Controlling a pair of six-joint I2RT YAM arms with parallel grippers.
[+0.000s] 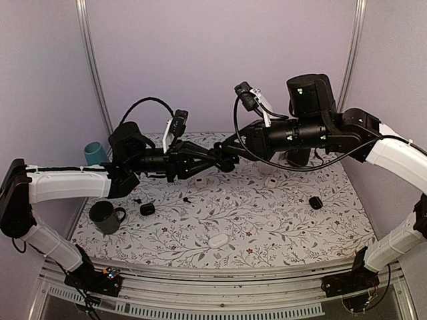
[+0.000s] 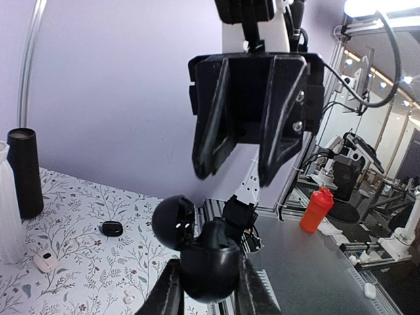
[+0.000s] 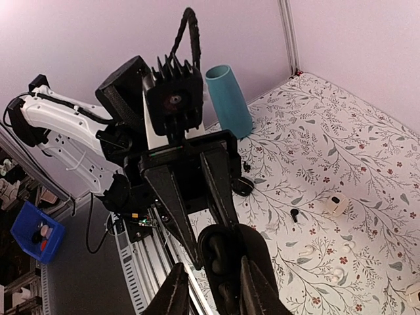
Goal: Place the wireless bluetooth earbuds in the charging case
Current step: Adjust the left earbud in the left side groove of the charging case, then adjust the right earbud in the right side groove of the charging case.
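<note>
My left gripper [image 2: 209, 292] is shut on a round black charging case [image 2: 210, 262], held in mid-air over the table with its lid [image 2: 172, 222] swung open. A black earbud [image 2: 220, 230] sits in the case's well, also seen as the earbud [image 3: 236, 252] in the right wrist view. My right gripper [image 2: 236, 176] hangs just above the case, its fingers apart with nothing between them. Both grippers meet at mid-table, left gripper [image 1: 215, 160] and right gripper [image 1: 230, 150]. Another black earbud [image 3: 294, 215] lies on the floral cloth.
On the cloth lie a closed black case [image 1: 147, 209], a second black case [image 1: 315, 202], a white case [image 1: 218, 241] and another white case [image 1: 200, 181]. A dark mug [image 1: 105, 217] and a teal cup [image 1: 95, 153] stand at the left. White earbuds [image 3: 308, 249] lie loose.
</note>
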